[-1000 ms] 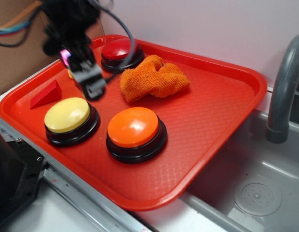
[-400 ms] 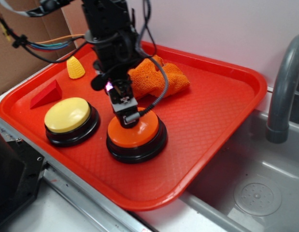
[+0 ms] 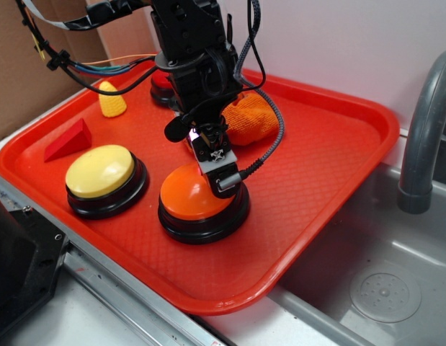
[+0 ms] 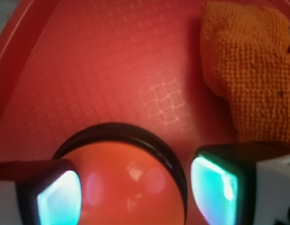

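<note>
Exterior view, left to right. Red tray [image 3: 316, 166] carries everything.
- Far left: red wedge block [image 3: 68, 140], lying near the tray's left rim.
- Behind it: small yellow cone [image 3: 112, 101], upright.
- Front left: yellow button [image 3: 101, 171], dome up on a black base.
- Just beside it to the right, not touching: orange button [image 3: 186, 203], front centre of the tray. It sits flat with the dome facing straight up. It is round, so there is no long axis to record.
- Claw [image 3: 221, 176] is down over the right rear part of the orange dome. Contact cannot be told.
- Red button [image 3: 159, 85] at rear, mostly hidden by the arm.
- Orange cloth [image 3: 253, 119], crumpled, behind and right of the claw.
- Far right: grey faucet [image 3: 424, 137] above the sink [image 3: 381, 288].

Wrist view: claw [image 4: 135, 192] is spread wide. The fingers [image 4: 58, 201] stand one to each side of the orange button [image 4: 128, 187], with the dome between them and nothing gripped. Cloth [image 4: 248, 70] lies at upper right, bare tray [image 4: 88, 70] at upper left.
</note>
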Tool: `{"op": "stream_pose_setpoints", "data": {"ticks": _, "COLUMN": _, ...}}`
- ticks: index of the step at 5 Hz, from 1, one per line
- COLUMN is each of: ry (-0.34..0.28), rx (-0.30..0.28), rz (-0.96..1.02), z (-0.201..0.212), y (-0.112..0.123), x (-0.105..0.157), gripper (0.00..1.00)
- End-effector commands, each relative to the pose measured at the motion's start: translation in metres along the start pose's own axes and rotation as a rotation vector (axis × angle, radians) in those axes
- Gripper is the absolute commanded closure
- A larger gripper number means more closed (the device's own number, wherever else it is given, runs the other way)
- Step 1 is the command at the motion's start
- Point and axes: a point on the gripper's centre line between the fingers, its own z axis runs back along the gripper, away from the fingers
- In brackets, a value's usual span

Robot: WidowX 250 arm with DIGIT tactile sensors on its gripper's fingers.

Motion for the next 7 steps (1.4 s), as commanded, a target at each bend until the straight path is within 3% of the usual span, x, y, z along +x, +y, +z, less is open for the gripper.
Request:
{"op": "stream_pose_setpoints", "data": {"ticks": 1, "ry": -0.045, "rx": 0.039, "rz": -0.003, "z": 0.047, "y": -0.001, "x": -0.001, "gripper": 0.0}}
{"op": "stream_pose_setpoints", "data": {"ticks": 2, "ry": -0.047, "rx": 0.037, "rz": 0.043, "z": 0.06, "y": 0.001, "x": -0.008, "gripper": 0.0}}
{"op": "stream_pose_setpoints", "data": {"ticks": 4, "ry": -0.011, "rx": -0.046, "rz": 0.085, "z": 0.062, "y": 0.002, "x": -0.008, "gripper": 0.0}}
{"op": "stream_pose_setpoints", "data": {"ticks": 6, "ry": -0.029, "rx": -0.103, "rz": 0.122, "z": 0.081, "y": -0.001, "x": -0.014, "gripper": 0.0}}
{"op": "stream_pose_setpoints", "data": {"ticks": 7, "ry": 0.002, "rx": -0.092, "rz": 0.133, "z": 0.083, "y": -0.002, "x": -0.016, "gripper": 0.0}}
